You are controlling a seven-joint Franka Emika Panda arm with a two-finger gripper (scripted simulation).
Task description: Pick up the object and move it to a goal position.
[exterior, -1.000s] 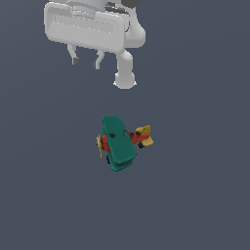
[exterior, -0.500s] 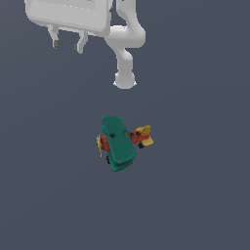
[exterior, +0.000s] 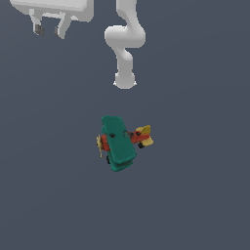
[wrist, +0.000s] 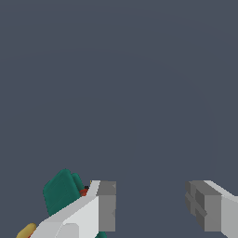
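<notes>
The object (exterior: 119, 142), a small toy biplane with teal-green wings, a red body, a yellow propeller and a yellow tail, rests on the dark grey floor near the middle of the exterior view. My gripper (exterior: 49, 31) hangs high at the exterior view's upper left, far from the plane, open with nothing between its fingers. In the wrist view the gripper (wrist: 151, 204) stands open, and a teal wing of the object (wrist: 62, 190) shows behind one finger (wrist: 104, 204).
The arm's white links (exterior: 124, 41) bend down to a round base (exterior: 124, 80) behind the plane. All around is flat dark grey floor (exterior: 195, 195).
The gripper has moved up and toward the exterior view's left, farther from the plane. The plane has not moved.
</notes>
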